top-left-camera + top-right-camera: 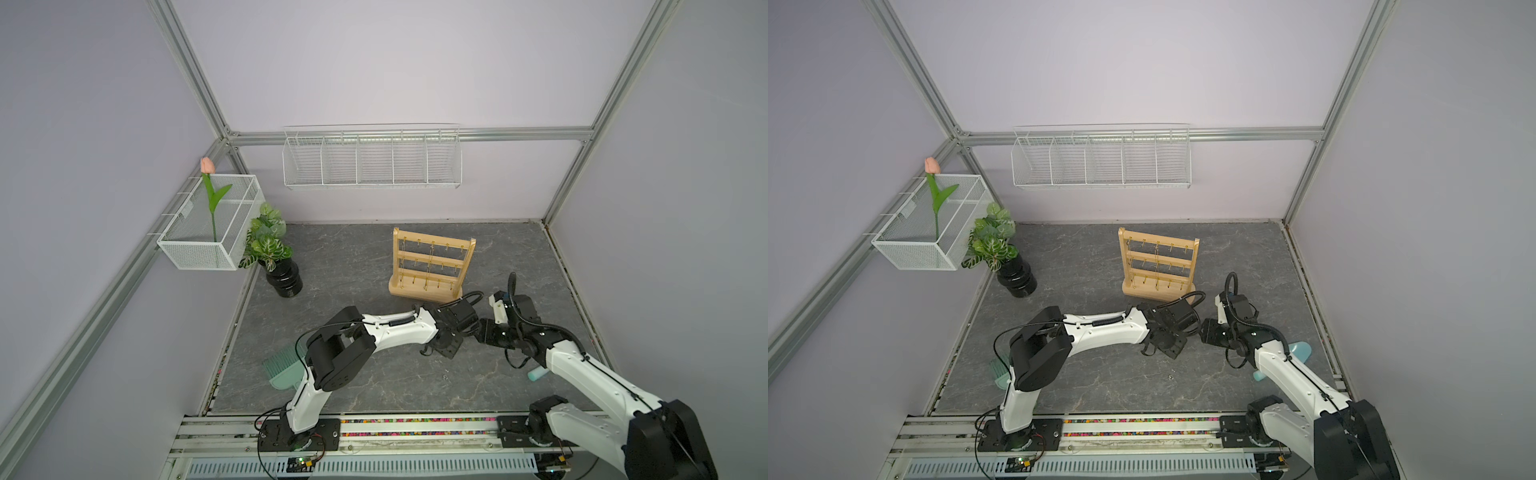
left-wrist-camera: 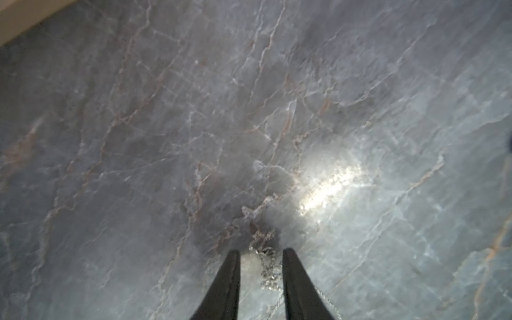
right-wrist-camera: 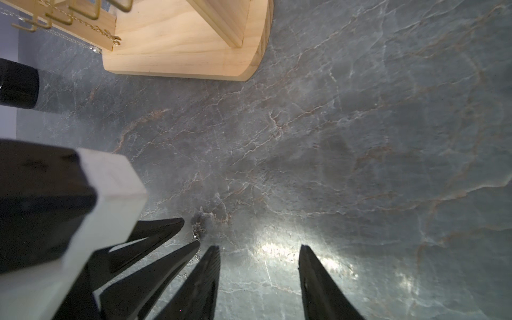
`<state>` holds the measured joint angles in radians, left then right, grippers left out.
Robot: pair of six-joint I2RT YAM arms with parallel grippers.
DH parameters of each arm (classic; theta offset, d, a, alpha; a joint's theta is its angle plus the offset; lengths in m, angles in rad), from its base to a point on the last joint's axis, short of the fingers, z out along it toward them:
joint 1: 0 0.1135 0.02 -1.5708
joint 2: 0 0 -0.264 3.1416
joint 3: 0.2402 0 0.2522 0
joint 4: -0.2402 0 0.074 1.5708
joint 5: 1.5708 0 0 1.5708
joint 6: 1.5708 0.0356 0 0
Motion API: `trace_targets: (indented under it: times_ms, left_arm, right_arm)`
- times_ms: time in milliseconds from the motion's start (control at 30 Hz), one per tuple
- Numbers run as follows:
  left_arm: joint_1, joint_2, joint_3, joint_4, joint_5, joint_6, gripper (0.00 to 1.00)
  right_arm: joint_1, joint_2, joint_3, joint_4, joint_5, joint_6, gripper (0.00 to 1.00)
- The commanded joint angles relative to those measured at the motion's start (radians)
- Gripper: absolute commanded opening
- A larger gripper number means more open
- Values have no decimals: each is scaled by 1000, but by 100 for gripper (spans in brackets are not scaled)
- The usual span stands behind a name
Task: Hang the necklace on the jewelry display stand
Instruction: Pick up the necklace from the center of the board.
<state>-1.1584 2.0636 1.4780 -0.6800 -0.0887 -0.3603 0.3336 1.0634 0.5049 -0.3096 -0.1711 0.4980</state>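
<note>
Necklace: the thin silver chain necklace (image 2: 267, 266) lies bunched on the grey marble-patterned tabletop (image 1: 353, 270), near of the stand and right of centre. In both top views the left gripper hides it.
Left gripper: the left gripper (image 2: 261, 250) points down at the tabletop. It is released, with its two black fingers apart and the bunched chain in the gap between the tips. One strand runs on past a finger. In the right wrist view the necklace (image 3: 197, 230) shows just beside those fingertips.
Right gripper: the right gripper (image 3: 259, 246) is also released, its jaws standing wide with only bare tabletop between them. It is low over the surface, just right of the left gripper.
Stand: the light wooden jewelry display stand (image 1: 432, 266) is upright on its oblong base in the far half of the tabletop, right of centre. It has three rails of small gold hooks, and thin chains hang from some of them. The right end of its base lies just far of the two grippers.
Far left: a black ribbed vase (image 1: 284, 280) holds a green leafy plant.
Left wall: a white mesh basket (image 1: 195, 249) holds a pink tulip (image 1: 207, 165).
Far wall: a white wire rack (image 1: 372, 160) with several compartments hangs here.
Near left: a pale green comb (image 1: 280, 368) lies partly under the left arm.
Right: a pale blue object (image 1: 536, 374) lies partly under the right arm; its kind is unclear.
</note>
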Motion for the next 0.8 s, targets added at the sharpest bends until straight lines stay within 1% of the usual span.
trace_targets:
  times_ms: [0, 200, 300, 400, 600, 767]
  left_arm:
    - [4, 30, 30, -4, -8, 24, 30]
    - [-1, 39, 5, -18, -16, 23, 29]
    - [-2, 43, -15, -23, -10, 20, 25]
    - [-1, 56, -22, -21, -7, 21, 19]
    - [-3, 81, -13, -12, 12, 23, 17]
    - [-6, 82, -16, -16, 20, 21, 11]
  right_arm:
    - [-7, 4, 7, 11, -21, 1, 49]
    - [-12, 0, 14, 7, -24, -1, 48]
    - [-15, 1, 19, 4, -27, -4, 48]
    - [-20, 1, 20, 1, -27, -7, 47]
    - [-23, -11, 15, -12, -27, -9, 47]
    - [-27, -23, 15, -17, -27, -10, 47]
